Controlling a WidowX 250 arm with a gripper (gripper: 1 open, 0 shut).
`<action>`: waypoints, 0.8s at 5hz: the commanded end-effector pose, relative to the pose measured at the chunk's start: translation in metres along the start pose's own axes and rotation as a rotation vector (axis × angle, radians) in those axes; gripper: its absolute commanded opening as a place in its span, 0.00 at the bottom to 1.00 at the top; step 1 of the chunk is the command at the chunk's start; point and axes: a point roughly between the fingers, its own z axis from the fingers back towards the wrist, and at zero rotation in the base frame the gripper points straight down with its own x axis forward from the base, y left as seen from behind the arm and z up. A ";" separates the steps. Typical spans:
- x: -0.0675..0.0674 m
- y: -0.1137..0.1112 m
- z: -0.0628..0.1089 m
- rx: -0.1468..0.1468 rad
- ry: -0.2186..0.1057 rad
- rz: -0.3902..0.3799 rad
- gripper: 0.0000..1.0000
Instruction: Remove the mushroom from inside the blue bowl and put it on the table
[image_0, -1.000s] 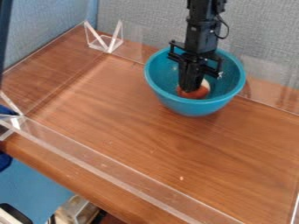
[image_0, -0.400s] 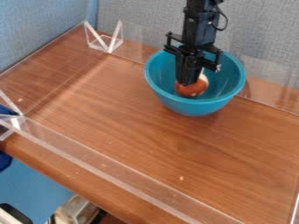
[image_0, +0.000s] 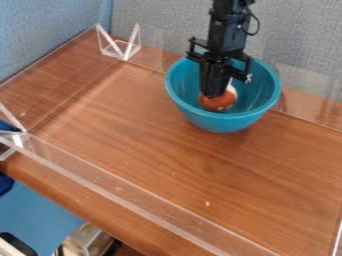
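The blue bowl (image_0: 223, 95) stands on the table (image_0: 147, 140) at the back right. My gripper (image_0: 217, 92) points straight down into the bowl, its dark fingers shut on the mushroom (image_0: 218, 99). The orange-brown cap shows just below the fingertips, still within the bowl's rim. The stem is hidden between the fingers.
Clear acrylic walls (image_0: 160, 205) run along the table's edges, with triangular braces (image_0: 118, 45) at the back left corner. A grey backdrop rises behind the table. Open wood surface lies left of and in front of the bowl.
The gripper has lifted slightly inside the bowl, and the mushroom has come up with it.
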 end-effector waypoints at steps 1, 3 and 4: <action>-0.006 0.003 0.036 0.029 -0.090 0.029 0.00; -0.009 0.003 0.041 0.033 -0.092 0.037 0.00; -0.011 0.003 0.043 0.035 -0.093 0.042 0.00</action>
